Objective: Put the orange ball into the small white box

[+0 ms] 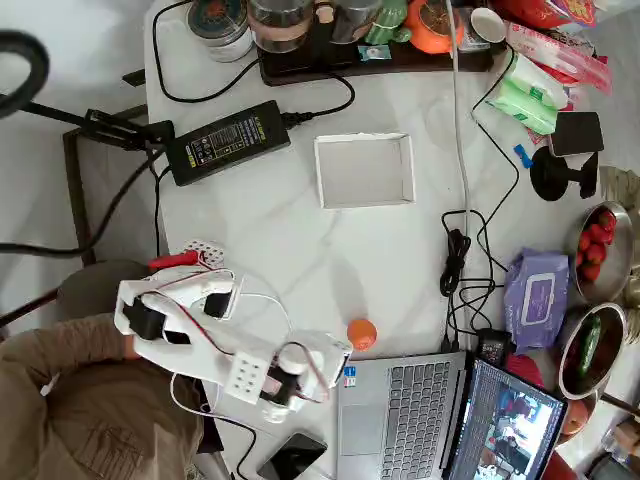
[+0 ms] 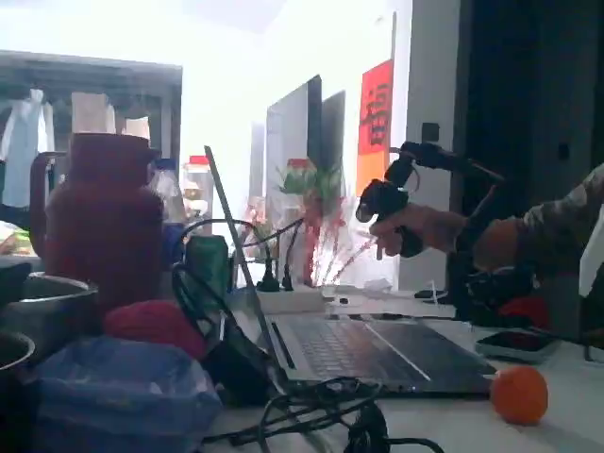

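The orange ball (image 1: 361, 333) lies on the white table just above the laptop's top-left corner; in the fixed view the ball (image 2: 518, 394) rests beside the laptop's front corner. The small white box (image 1: 364, 171) stands empty further up the table, well apart from the ball. My white arm reaches in from the lower left, and my gripper (image 1: 338, 353) is right next to the ball, at its lower left. From above I cannot make out how the jaws stand. Nothing is visibly held.
A black power adapter (image 1: 228, 140) lies left of the box. Black cables (image 1: 458, 262) run down the right of the table. The open laptop (image 1: 410, 412) sits below the ball, a phone (image 1: 292, 460) beside it. A tray of jars (image 1: 370, 40) lines the top edge, bowls (image 1: 600, 245) the right.
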Robot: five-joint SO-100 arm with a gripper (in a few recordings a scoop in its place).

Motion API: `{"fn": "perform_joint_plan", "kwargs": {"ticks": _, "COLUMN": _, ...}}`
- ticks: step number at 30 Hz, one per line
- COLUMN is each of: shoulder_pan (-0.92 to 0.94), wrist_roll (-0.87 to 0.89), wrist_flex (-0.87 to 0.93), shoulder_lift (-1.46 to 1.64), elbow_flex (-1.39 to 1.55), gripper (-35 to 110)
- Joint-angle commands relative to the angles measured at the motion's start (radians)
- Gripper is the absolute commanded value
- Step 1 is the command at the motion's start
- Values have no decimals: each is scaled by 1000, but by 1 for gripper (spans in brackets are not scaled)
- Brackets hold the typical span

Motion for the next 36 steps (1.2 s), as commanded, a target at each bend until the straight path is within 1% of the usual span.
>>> {"fn": "perform_joint_plan", "kwargs": {"ticks": 1, "shoulder_pan": 2, "wrist_roll": -5, "wrist_flex": 74, "shoulder_lift": -57, "elbow_flex": -117, "gripper": 9}}
{"fn": "perform_joint_plan", "kwargs": {"ticks": 5, "shoulder_pan": 0, "wrist_roll": 0, "wrist_flex": 163, "shoulder_lift": -229, "elbow_flex": -264, "gripper": 9}}
{"fn": "perform_joint_plan", "kwargs": {"ticks": 8, "shoulder_pan": 3, "wrist_roll": 0, "wrist_flex": 169, "shoulder_lift": -325, "elbow_flex": -324, "gripper": 9}}
{"fn": "perform_joint_plan", "kwargs": {"ticks": 14, "shoulder_pan": 0, "wrist_roll": -23, "wrist_flex": 143, "shoulder_lift": -365, "elbow_flex": -328, "gripper": 9}}
{"fn": "perform_joint_plan", "kwargs": {"ticks": 18, "shoulder_pan": 0, "wrist_roll": -29, "wrist_flex": 67, "shoulder_lift": -367, "elbow_flex": -328, "gripper": 9}}
{"fn": "perform_joint_plan", "kwargs": {"ticks": 21, "shoulder_pan": 6, "wrist_roll": -112, "wrist_flex": 46, "shoulder_lift": -367, "elbow_flex": -328, "gripper": 10}}
{"fn": "perform_joint_plan", "kwargs": {"ticks": 25, "shoulder_pan": 20, "wrist_roll": -206, "wrist_flex": 55, "shoulder_lift": -367, "elbow_flex": -324, "gripper": 19}}
{"fn": "perform_joint_plan", "kwargs": {"ticks": 27, "shoulder_pan": 20, "wrist_roll": -224, "wrist_flex": 63, "shoulder_lift": -367, "elbow_flex": -319, "gripper": 27}}
{"fn": "perform_joint_plan", "kwargs": {"ticks": 30, "shoulder_pan": 20, "wrist_roll": -227, "wrist_flex": 63, "shoulder_lift": -367, "elbow_flex": -316, "gripper": 33}}
{"fn": "perform_joint_plan", "kwargs": {"ticks": 36, "shoulder_pan": 21, "wrist_roll": -229, "wrist_flex": 58, "shoulder_lift": -383, "elbow_flex": -314, "gripper": 34}}
